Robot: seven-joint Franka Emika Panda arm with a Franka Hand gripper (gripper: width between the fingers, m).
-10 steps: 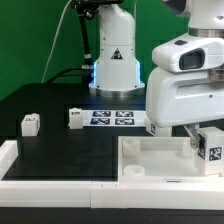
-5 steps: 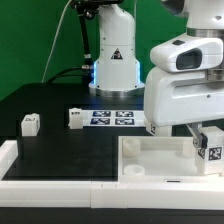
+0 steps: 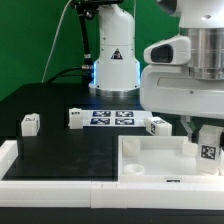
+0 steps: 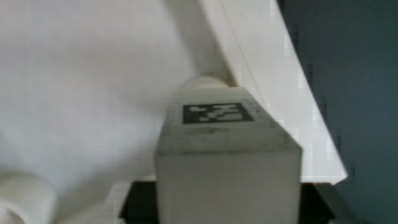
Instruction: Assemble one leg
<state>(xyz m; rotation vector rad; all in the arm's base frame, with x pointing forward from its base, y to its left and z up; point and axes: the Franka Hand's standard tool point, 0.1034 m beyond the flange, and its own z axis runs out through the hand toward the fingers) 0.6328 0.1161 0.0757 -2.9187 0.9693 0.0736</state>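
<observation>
My gripper (image 3: 207, 140) is shut on a leg (image 3: 209, 151), a small white block with a black-and-white tag, held over the right part of the large white tray-like panel (image 3: 150, 160). In the wrist view the leg (image 4: 222, 140) fills the space between my dark fingers (image 4: 146, 200), its end close to the panel's raised rim (image 4: 267, 60) and a corner. Three more legs lie on the black table: one at the exterior view's left (image 3: 30, 124), one by the marker board (image 3: 75, 118), one behind the panel (image 3: 160, 125).
The marker board (image 3: 112, 117) lies at the table's middle back. The robot base (image 3: 113, 55) stands behind it. A white border (image 3: 20, 165) runs along the table's front and left edge.
My gripper has turned, nearly in place, with the leg in it. The fourth leg behind the panel has come more fully into view.
</observation>
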